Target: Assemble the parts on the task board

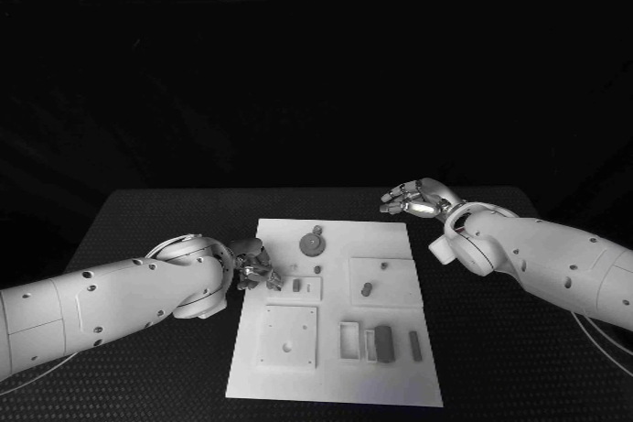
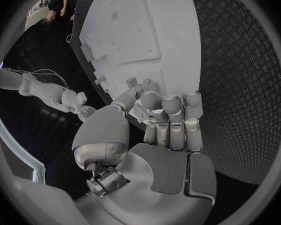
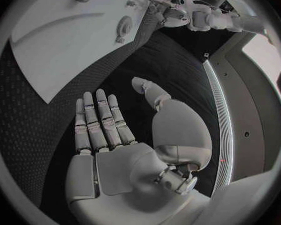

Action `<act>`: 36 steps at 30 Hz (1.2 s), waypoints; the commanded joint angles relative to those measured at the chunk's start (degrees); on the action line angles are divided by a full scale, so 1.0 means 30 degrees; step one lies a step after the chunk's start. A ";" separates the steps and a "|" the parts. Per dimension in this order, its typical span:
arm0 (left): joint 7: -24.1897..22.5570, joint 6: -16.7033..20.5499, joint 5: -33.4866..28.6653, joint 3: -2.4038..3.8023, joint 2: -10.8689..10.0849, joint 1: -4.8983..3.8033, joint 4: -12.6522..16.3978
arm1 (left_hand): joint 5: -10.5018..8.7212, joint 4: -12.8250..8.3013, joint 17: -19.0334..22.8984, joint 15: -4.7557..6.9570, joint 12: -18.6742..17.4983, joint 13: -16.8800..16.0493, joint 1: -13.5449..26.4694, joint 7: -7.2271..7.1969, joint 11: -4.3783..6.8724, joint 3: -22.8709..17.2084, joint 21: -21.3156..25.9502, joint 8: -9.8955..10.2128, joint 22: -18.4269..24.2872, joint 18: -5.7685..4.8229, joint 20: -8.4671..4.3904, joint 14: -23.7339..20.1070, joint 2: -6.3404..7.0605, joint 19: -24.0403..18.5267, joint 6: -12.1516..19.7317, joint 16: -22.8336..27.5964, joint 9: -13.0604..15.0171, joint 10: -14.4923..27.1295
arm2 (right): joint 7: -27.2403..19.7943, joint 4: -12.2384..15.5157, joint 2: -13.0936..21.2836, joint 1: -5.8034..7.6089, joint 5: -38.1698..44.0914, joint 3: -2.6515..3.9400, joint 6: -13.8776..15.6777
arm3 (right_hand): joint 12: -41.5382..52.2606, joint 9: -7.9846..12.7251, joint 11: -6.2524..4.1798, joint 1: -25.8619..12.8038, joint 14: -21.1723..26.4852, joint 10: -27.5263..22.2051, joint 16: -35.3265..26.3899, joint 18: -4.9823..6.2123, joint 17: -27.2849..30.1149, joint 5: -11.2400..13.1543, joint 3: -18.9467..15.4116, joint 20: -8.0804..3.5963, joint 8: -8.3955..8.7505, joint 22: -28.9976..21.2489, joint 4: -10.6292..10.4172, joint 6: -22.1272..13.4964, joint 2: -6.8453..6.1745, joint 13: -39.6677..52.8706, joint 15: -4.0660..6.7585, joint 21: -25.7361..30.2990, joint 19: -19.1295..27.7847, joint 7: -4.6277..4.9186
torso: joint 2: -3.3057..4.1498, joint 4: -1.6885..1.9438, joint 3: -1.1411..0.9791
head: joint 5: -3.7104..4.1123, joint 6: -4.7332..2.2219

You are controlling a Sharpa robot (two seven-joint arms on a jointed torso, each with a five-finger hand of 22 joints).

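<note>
The white task board (image 1: 337, 385) lies mid-table. On it are a grey gear (image 1: 313, 243), a short peg (image 1: 368, 289), a dark block (image 1: 384, 343) beside a thin bar (image 1: 414, 345), and a square plate with a hole (image 1: 289, 335). My left hand (image 1: 254, 268) is at the board's left edge with its fingers (image 2: 172, 115) curled in close to the thumb, next to a small part (image 1: 298, 285). It most likely pinches something. My right hand (image 1: 415, 200) hovers beyond the board's far right corner, its fingers (image 3: 97, 120) straight and apart, holding nothing.
Black textured table (image 1: 158, 221) surrounds the board on all sides. The right wrist view shows the board (image 3: 65, 40), the gear (image 3: 123, 25) and my left hand (image 3: 178, 15) across from it. My right forearm (image 1: 541, 266) crosses the table's right side.
</note>
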State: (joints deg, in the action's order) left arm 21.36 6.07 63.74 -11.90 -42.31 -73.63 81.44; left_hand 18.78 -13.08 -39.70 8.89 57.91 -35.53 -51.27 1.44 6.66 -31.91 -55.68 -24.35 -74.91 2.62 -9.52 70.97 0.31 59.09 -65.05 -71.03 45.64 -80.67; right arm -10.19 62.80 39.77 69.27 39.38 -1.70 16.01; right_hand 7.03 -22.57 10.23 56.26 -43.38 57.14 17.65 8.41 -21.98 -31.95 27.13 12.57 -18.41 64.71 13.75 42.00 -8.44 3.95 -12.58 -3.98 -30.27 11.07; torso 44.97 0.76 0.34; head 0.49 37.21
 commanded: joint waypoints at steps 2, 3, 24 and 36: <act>-0.0155 -0.0377 0.0105 -0.0001 0.0036 0.0021 -0.0002 | 0.0047 -0.1050 -0.0014 0.0331 0.0115 -0.0032 -0.0274 -0.0961 0.0369 -0.1184 -0.0130 -0.0039 -0.0361 0.0190 -0.1748 0.0146 -0.0045 0.0065 -0.1450 -0.0095 0.0462 0.0120 | -0.0141 0.0040 0.0003 -0.0011 0.0025 0.0007 -0.0130 | -0.0067 0.0021 0.0104 -0.0159 0.0122 -0.0018 0.0098 -0.0119 0.0032 -0.0107 -0.0044 -0.0018 -0.0128 0.0019 -0.0093 -0.0078 -0.0011 -0.0001 0.0035 0.0061 0.0082 0.0039 | 0.0002 0.0000 0.0003 | 0.0011 0.0007; -0.0152 -0.0382 0.0105 -0.0001 0.0038 0.0023 -0.0002 | 0.0046 -0.1050 -0.0013 0.0332 0.0116 -0.0032 -0.0275 -0.0961 0.0369 -0.1184 -0.0131 -0.0038 -0.0361 0.0190 -0.1748 0.0146 -0.0043 0.0065 -0.1450 -0.0095 0.0463 0.0121 | -0.0141 0.0038 0.0003 -0.0011 0.0025 0.0007 -0.0128 | -0.0067 0.0021 0.0104 -0.0158 0.0122 -0.0018 0.0098 -0.0119 0.0032 -0.0107 -0.0043 -0.0018 -0.0128 0.0019 -0.0093 -0.0078 -0.0011 -0.0001 0.0035 0.0061 0.0082 0.0039 | 0.0002 0.0000 0.0003 | 0.0011 0.0007; -0.0049 -0.0805 0.0014 -0.0001 0.0584 0.0197 -0.0461 | 0.1633 -0.1002 -0.0060 0.0399 0.0344 -0.0135 0.0014 -0.0993 0.0395 -0.1106 -0.0205 -0.0099 -0.0345 0.0180 -0.1754 0.0236 0.0057 0.0138 -0.1594 -0.0223 0.0609 0.0042 | -0.0135 0.0153 0.0036 -0.0011 0.0025 0.0007 -0.0121 | -0.0077 0.0028 0.0104 -0.0156 0.0130 -0.0017 0.0111 -0.0121 0.0045 -0.0108 -0.0042 -0.0019 -0.0140 0.0031 -0.0089 -0.0083 -0.0012 -0.0001 0.0034 0.0063 0.0088 0.0040 | 0.0016 -0.0016 0.0003 | 0.0010 0.0023; 0.0044 -0.1250 0.0078 0.0003 0.0807 0.0415 -0.0612 | 0.1926 -0.1047 -0.0097 0.0430 0.0465 -0.0178 0.0066 -0.1008 0.0406 -0.1085 -0.0261 -0.0188 -0.0354 0.0194 -0.1777 0.0266 0.0092 0.0170 -0.1602 -0.0313 0.0578 0.0025 | -0.0135 0.0174 0.0069 -0.0011 0.0025 0.0007 -0.0117 | -0.0080 0.0031 0.0105 -0.0157 0.0135 -0.0015 0.0116 -0.0122 0.0051 -0.0110 -0.0042 -0.0019 -0.0143 0.0035 -0.0088 -0.0086 -0.0014 0.0000 0.0033 0.0063 0.0090 0.0041 | 0.0002 -0.0001 0.0001 | 0.0071 0.0084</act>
State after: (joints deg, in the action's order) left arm 21.60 4.87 63.86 -11.59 -40.32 -72.89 79.32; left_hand 24.35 -13.00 -39.94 9.12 58.97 -36.00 -50.65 1.27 7.18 -32.00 -56.13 -25.37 -74.95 2.45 -9.71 71.18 0.92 59.29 -66.32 -71.66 47.39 -81.21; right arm -10.19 63.21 39.96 69.27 39.38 -1.70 16.01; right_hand 7.03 -22.54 10.23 56.26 -43.39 57.14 17.65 8.41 -21.90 -31.95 27.13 12.57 -18.62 64.75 13.75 42.00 -8.44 3.95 -12.57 -3.98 -30.27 11.07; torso 45.01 0.71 0.34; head 0.65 37.40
